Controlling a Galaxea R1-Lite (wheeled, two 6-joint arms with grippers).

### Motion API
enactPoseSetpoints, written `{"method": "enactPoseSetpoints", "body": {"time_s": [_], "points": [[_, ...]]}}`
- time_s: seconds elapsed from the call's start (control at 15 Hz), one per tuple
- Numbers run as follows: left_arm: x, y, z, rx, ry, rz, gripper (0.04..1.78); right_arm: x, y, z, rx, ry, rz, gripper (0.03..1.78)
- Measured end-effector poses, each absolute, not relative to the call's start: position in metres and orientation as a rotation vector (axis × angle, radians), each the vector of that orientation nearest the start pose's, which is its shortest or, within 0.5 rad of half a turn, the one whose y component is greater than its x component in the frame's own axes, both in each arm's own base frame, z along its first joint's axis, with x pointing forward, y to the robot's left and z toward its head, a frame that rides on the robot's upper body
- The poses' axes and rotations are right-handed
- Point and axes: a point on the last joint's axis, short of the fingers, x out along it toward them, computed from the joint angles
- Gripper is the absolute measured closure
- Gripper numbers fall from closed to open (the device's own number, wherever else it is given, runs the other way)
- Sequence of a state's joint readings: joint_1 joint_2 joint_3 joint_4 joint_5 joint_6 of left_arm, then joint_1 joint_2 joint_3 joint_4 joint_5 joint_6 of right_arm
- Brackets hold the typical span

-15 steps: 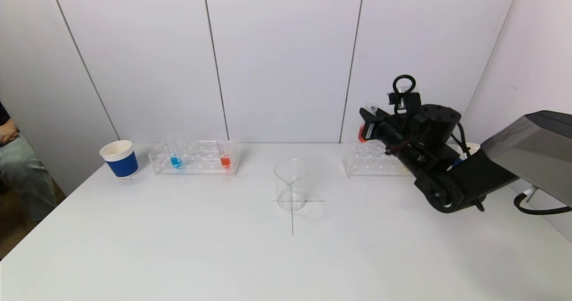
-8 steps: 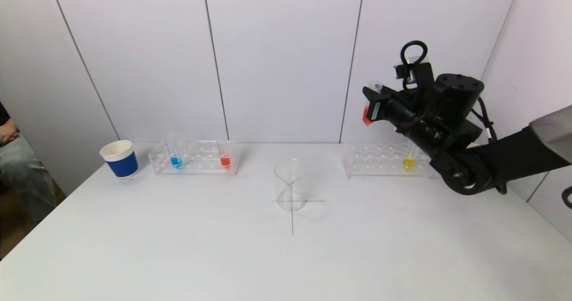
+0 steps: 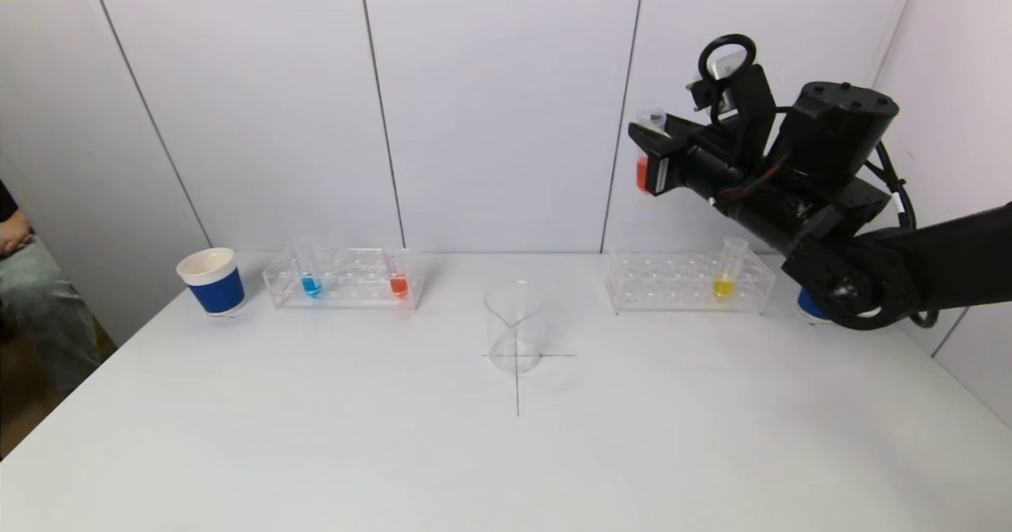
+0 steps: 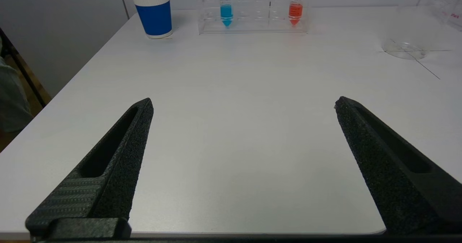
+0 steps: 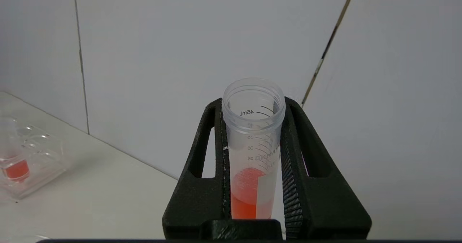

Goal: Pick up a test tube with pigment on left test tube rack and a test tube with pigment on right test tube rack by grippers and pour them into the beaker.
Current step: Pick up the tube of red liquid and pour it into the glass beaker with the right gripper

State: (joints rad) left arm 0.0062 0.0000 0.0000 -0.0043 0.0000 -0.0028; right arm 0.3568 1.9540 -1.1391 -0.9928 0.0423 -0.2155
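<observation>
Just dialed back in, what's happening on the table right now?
The right gripper holds a test tube with red pigment upright between its jaws, high above the right rack, where a yellow tube remains. The beaker stands at mid-table with nothing visibly poured in. The left gripper waits open low over the table, short of the left rack with its blue and red tubes.

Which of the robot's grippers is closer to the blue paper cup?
Left. The left gripper hangs open over the table's near edge facing the blue paper cup; the right gripper is raised far across, holding a red tube.
</observation>
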Motion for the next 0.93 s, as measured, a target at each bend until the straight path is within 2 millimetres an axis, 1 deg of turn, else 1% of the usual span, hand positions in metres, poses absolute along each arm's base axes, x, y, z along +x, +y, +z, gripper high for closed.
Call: {"method": "enactPoseSetpoints", "body": {"time_s": [0.27,0.4,0.6,0.93], "points": [[-0.023,0.000,0.076,-0.003,-0.004,0.007,0.06,0.350,0.154,0.228,-0.242,-0.223,0.428,1.35],[-0.023,0.000,0.076,-0.002,-0.004,0.007,0.06,0.346,0.162,0.226,-0.288,-0.217,0.448,1.35],[-0.023,0.000,0.076,-0.003,-0.004,0.006,0.06,0.344,0.168,0.225,-0.377,-0.231,0.457,1.35],[-0.023,0.000,0.076,-0.003,-0.004,0.007,0.06,0.341,0.176,0.223,-0.470,-0.248,0.469,1.35]]}}
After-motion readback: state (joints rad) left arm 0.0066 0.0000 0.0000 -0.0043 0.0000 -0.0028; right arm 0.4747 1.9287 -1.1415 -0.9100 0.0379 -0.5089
